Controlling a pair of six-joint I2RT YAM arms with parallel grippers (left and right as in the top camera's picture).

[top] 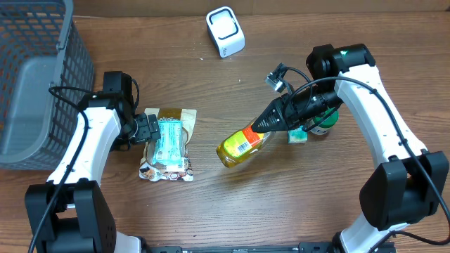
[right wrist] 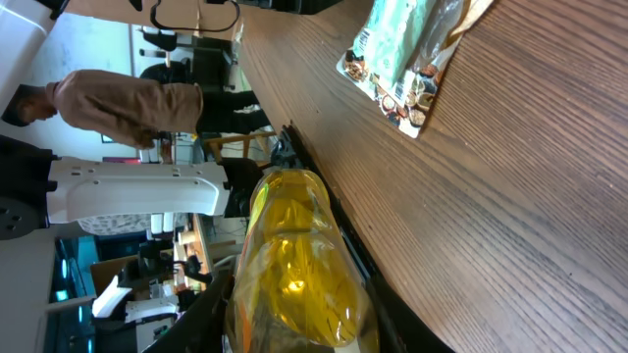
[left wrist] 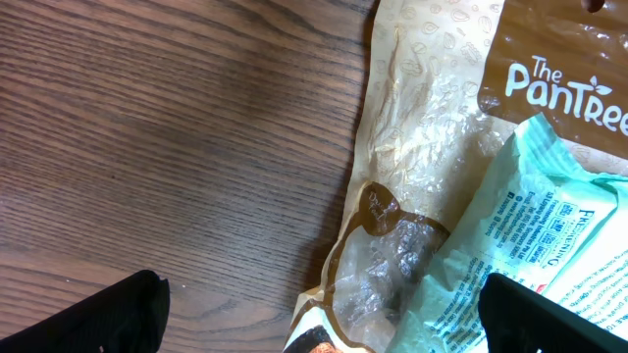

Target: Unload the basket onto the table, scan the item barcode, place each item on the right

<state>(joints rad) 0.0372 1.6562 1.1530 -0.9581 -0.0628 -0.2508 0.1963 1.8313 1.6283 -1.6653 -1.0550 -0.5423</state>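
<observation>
A yellow bottle (top: 241,147) of amber liquid hangs tilted above the table's middle, base toward the front left, its label with a barcode facing up. My right gripper (top: 271,122) is shut on its neck end. In the right wrist view the bottle (right wrist: 294,260) fills the space between the dark fingers (right wrist: 201,314). The white scanner (top: 225,31) stands at the back centre, apart from the bottle. My left gripper (top: 145,129) is open and low over the left edge of a brown snack bag (left wrist: 432,176) with a mint-green packet (left wrist: 549,245) lying on it; nothing is gripped.
A grey mesh basket (top: 67,63) stands at the far left. The snack bags (top: 169,144) lie front left of centre. A green-capped jar (top: 323,126) and a small packet (top: 297,137) sit under the right arm.
</observation>
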